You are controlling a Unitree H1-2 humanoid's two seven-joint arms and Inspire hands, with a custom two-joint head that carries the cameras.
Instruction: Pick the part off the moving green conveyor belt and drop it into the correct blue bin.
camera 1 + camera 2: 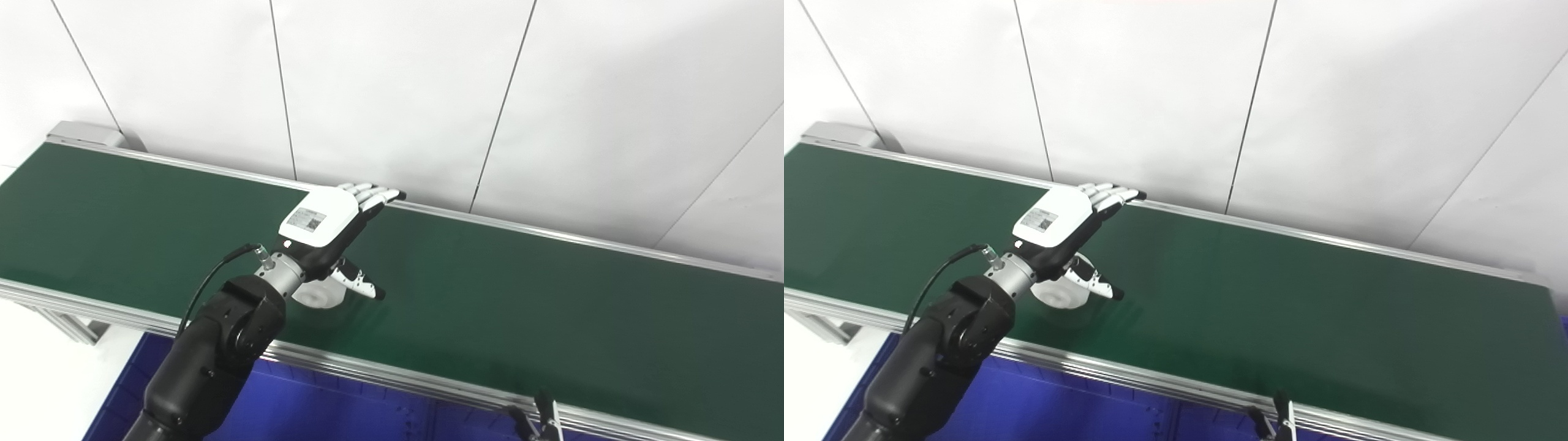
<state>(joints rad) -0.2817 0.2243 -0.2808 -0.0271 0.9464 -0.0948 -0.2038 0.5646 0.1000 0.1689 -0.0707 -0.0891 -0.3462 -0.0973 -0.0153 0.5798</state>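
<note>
A white round part point(317, 296) lies on the green conveyor belt point(520, 300) near its front edge, partly hidden under my left hand; it also shows in the right eye view point(1061, 294). My left hand point(334, 228) hovers over the belt with fingers stretched out flat and thumb spread toward the right, open and holding nothing. The part sits just below the wrist and thumb. Only a bit of my right hand point(542, 419) shows at the bottom edge, too little to tell its state.
A blue bin point(306, 410) sits below the belt's front aluminium rail point(392, 370). White wall panels stand directly behind the belt's far rail. The belt runs from upper left to lower right.
</note>
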